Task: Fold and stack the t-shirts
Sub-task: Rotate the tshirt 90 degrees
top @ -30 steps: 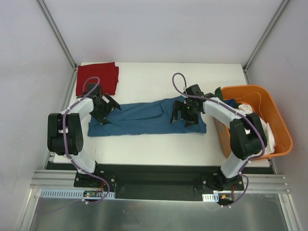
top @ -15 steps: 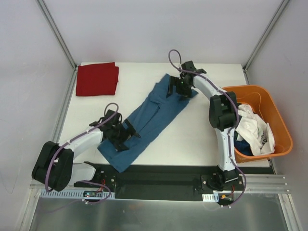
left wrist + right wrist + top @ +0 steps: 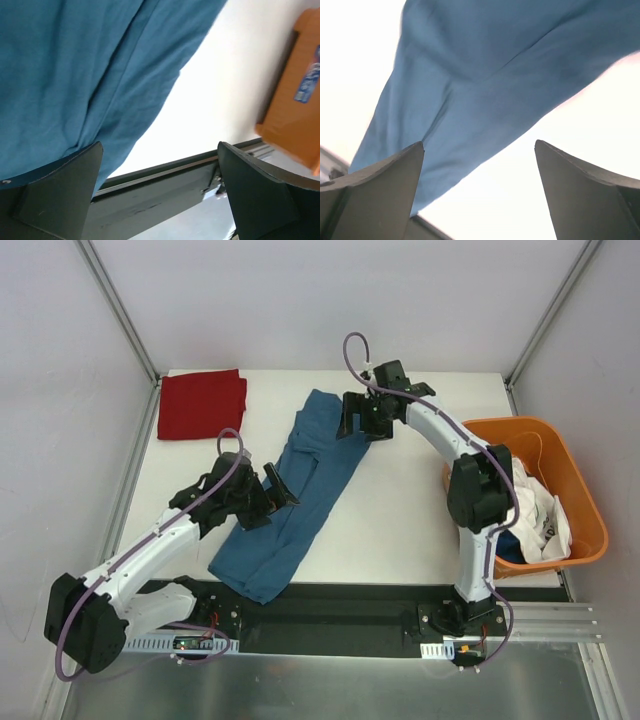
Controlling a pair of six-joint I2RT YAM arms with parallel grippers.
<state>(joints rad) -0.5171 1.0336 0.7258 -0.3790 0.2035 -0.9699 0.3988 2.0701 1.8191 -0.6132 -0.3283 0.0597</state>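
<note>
While teal-blue cotton garment lies slantwise on white tabletop | left fingers, right fingers spread wide, empty | pinch end corners level, fold square.

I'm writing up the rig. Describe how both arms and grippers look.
Both the left arm and right arm have white links with bulky black joints; a purple cable loops along each. The left gripper and right gripper are black, with broad dark wedge-shaped fingers.
</note>
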